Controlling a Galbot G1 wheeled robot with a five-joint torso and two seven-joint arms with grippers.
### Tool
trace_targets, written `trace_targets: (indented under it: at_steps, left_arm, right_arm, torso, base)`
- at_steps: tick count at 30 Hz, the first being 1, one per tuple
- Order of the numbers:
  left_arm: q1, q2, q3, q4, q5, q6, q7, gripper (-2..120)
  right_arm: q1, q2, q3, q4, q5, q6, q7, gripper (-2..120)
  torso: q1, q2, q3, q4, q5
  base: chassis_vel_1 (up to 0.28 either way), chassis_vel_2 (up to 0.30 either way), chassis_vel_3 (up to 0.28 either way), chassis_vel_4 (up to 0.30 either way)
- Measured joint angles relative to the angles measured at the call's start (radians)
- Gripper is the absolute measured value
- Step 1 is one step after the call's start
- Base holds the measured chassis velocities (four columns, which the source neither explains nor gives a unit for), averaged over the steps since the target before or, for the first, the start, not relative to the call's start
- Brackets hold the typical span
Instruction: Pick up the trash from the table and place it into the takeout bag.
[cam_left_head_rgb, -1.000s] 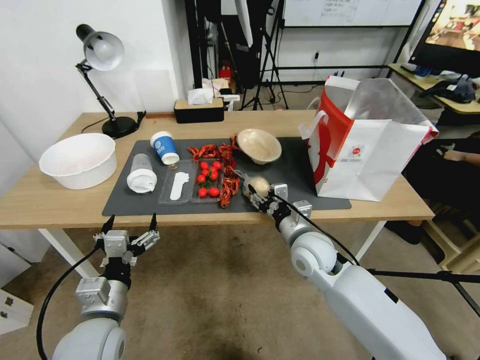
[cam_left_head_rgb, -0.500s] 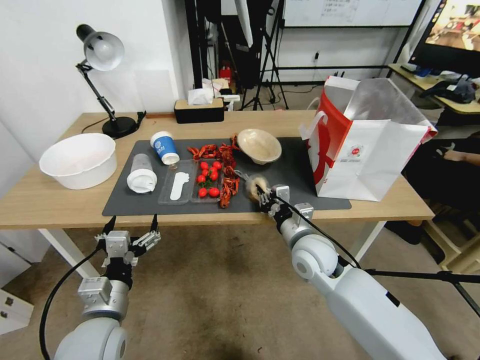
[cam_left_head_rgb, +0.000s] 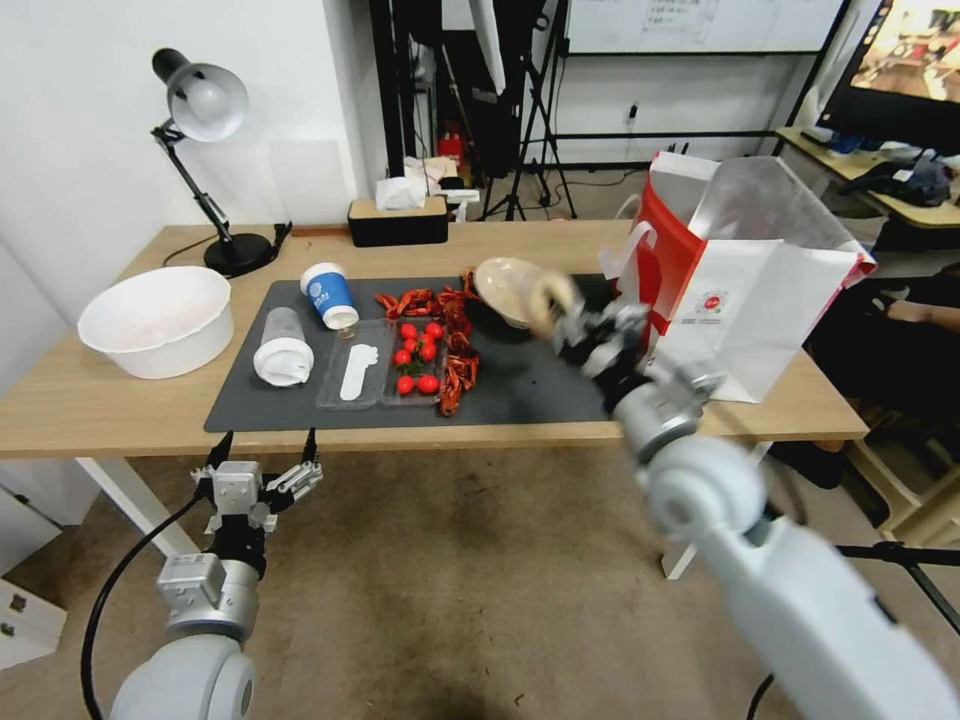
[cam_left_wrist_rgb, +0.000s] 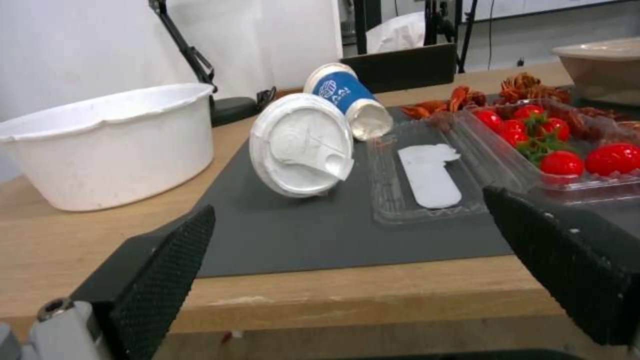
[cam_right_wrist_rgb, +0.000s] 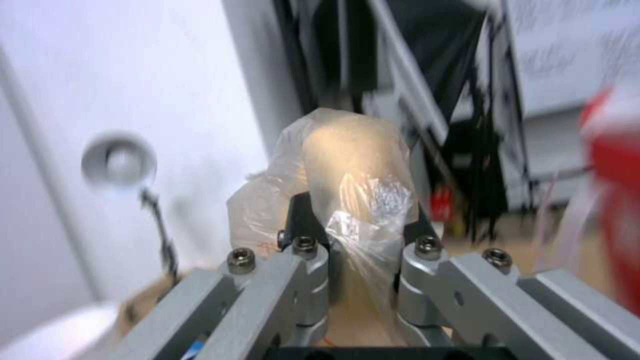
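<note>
Right gripper (cam_left_head_rgb: 562, 312) is raised above the dark grey mat (cam_left_head_rgb: 540, 385), its fingers (cam_right_wrist_rgb: 303, 220) pinched on the small clear bag with beige lump (cam_right_wrist_rgb: 350, 170), which stands up out of the closed jaws. Just behind the held bag sits the beige bowl (cam_left_head_rgb: 505, 285), and close beside the gripper on its right stands the takeout bag (cam_left_head_rgb: 740, 280), open at the top on the table (cam_left_head_rgb: 120, 410). Well to the gripper's left on the mat lie the clear lidded cup (cam_left_head_rgb: 283, 348) and the blue-white paper cup (cam_left_head_rgb: 330, 295), both on their sides. Left gripper (cam_left_head_rgb: 258, 470) is just in front of the table's near edge, a little above the top, far from the right one, its fingers (cam_left_wrist_rgb: 163, 270) spread wide and holding nothing.
</note>
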Motion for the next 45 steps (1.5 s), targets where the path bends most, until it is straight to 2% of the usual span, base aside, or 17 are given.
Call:
trace_targets:
  at_steps: [5, 7, 8, 10, 12, 15, 21, 25, 26, 28, 30, 31, 39, 41, 43, 45]
  left_arm:
    - [0.004, -0.004, 0.006, -0.002, 0.006, -0.001, 0.001, 100]
    - [0.009, -0.004, 0.009, -0.005, 0.01, -0.007, 0.002, 100]
    - [0.009, -0.004, 0.009, -0.005, 0.01, -0.007, 0.002, 100]
    - [0.013, -0.006, 0.014, -0.007, 0.015, -0.011, 0.003, 100]
    - [0.015, -0.008, 0.016, -0.008, 0.018, -0.014, 0.003, 100]
    - [0.019, -0.011, 0.02, -0.01, 0.024, -0.021, 0.004, 100]
    - [0.022, -0.012, 0.02, -0.013, 0.026, -0.026, 0.004, 100]
    - [0.028, -0.013, 0.018, -0.014, 0.027, -0.03, 0.005, 100]
    - [0.029, -0.013, 0.018, -0.015, 0.028, -0.031, 0.005, 100]
    - [0.03, -0.014, 0.017, -0.015, 0.028, -0.031, 0.005, 100]
    - [0.03, -0.014, 0.017, -0.015, 0.03, -0.031, 0.005, 100]
    - [0.03, -0.014, 0.017, -0.015, 0.03, -0.031, 0.005, 100]
    - [0.025, -0.015, 0.019, -0.012, 0.032, -0.031, 0.005, 100]
    - [0.025, -0.015, 0.019, -0.011, 0.032, -0.031, 0.005, 100]
    - [0.024, -0.015, 0.019, -0.009, 0.032, -0.031, 0.005, 100]
    - [0.024, -0.014, 0.019, -0.009, 0.032, -0.031, 0.005, 100]
  right_arm:
    - [0.065, -0.089, 0.138, 0.057, 0.093, 0.009, 0.035, 7]
    - [0.131, -0.141, 0.22, 0.025, 0.136, -0.019, 0.118, 6]
    - [0.131, -0.141, 0.22, 0.025, 0.136, -0.019, 0.118, 6]
    - [0.186, -0.17, 0.258, -0.032, 0.156, -0.055, 0.202, 6]
    - [0.202, -0.18, 0.267, -0.056, 0.161, -0.073, 0.233, 6]
    - [0.227, -0.194, 0.273, -0.117, 0.163, -0.15, 0.327, 6]
    - [0.23, -0.181, 0.258, -0.15, 0.169, -0.188, 0.371, 6]
    - [0.226, -0.17, 0.251, -0.157, 0.169, -0.202, 0.379, 17]
    - [0.227, -0.168, 0.248, -0.159, 0.169, -0.203, 0.379, 24]
    - [0.228, -0.166, 0.246, -0.159, 0.17, -0.204, 0.379, 27]
    - [0.229, -0.164, 0.245, -0.159, 0.173, -0.204, 0.379, 37]
    - [0.229, -0.164, 0.245, -0.159, 0.173, -0.204, 0.379, 37]
    - [0.227, -0.165, 0.245, -0.155, 0.175, -0.206, 0.377, 70]
    - [0.228, -0.166, 0.246, -0.153, 0.176, -0.206, 0.377, 74]
    - [0.235, -0.168, 0.249, -0.151, 0.176, -0.188, 0.353, 86]
    - [0.238, -0.168, 0.25, -0.151, 0.18, -0.157, 0.324, 89]
  torso:
    - [0.0, 0.0, 0.0, 0.0, -0.0001]
    - [0.0, 0.0, 0.0, -0.0001, -0.0001]
    - [0.0, 0.0, 0.0, -0.0001, -0.0001]
    - [0.0, 0.0, 0.0, 0.0001, 0.0001]
    - [0.0, 0.0, 0.0, 0.0, -0.0002]
    - [0.0, 0.0, 0.0, -0.0001, 0.0]
    - [0.0, 0.0, 0.0, 0.0, -0.0001]
    - [0.0, 0.0, 0.0, 0.0, -0.0002]
    - [0.0, 0.0, 0.0, 0.0, -0.0004]
    - [0.0, 0.0, 0.0, 0.0, -0.0004]
    - [0.0, 0.0, 0.0, 0.0, -0.0004]
    - [0.0, 0.0, 0.0, 0.0, -0.0004]
    - [0.0, 0.0, 0.0, 0.0, -0.0003]
    - [0.0, 0.0, 0.0, -0.0001, -0.0003]
    - [0.0, 0.0, 0.0, -0.0001, -0.0003]
    - [0.0, 0.0, 0.0, -0.0001, -0.0002]
  base:
    - [0.0, 0.0, 0.0, 0.0]
    - [0.0, 0.0, 0.0, 0.0]
    - [0.0, 0.0, 0.0, 0.0]
    - [0.0, 0.0, 0.0, 0.0]
    - [0.0, 0.0, 0.0, 0.0]
    - [0.0, 0.0, 0.0, 0.0]
    - [0.0, 0.0, 0.0, 0.0]
    - [0.0, 0.0, 0.0, 0.0]
    - [0.0, 0.0, 0.0, 0.0]
    - [0.0, 0.0, 0.0, 0.0]
    - [0.0, 0.0, 0.0, 0.0]
    - [0.0, 0.0, 0.0, 0.0]
    - [0.0, 0.0, 0.0, 0.0]
    - [0.0, 0.0, 0.0, 0.0]
    - [0.0, 0.0, 0.0, 0.0]
    - [0.0, 0.0, 0.0, 0.0]
